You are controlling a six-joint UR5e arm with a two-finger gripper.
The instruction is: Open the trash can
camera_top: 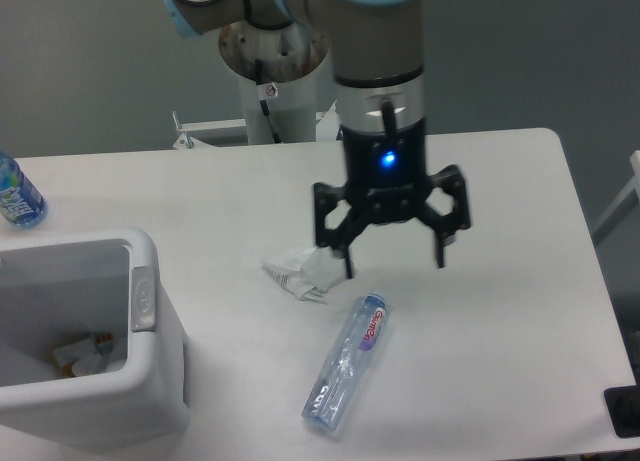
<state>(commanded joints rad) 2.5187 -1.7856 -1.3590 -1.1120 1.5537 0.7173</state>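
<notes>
The trash can point(85, 381), a boxy white bin, stands at the table's point(520, 201) near-left corner and is cut off by the left frame edge; its interior is visible from above, with scraps of litter on the bottom, and no lid panel can be seen covering the mouth, so the task appears to be done or nearly so, though the lid itself is out of view. A small grey push-button point(143, 299) sits on the rim facing the table centre. The gripper point(395, 263) hangs well apart from the bin, above mid-table, its two fingers spread wide and holding nothing. Directly beneath and beside it lie a crumpled white paper point(300, 273) and a clear plastic bottle point(346, 374); a second, blue-labelled bottle point(17, 193) stands at the far left edge. Risks: a low sweep toward the button could drag the paper or roll the bottle off the table; a sideways push on the rim could slide or tip the light bin; a further press on the button might shut it again.
</notes>
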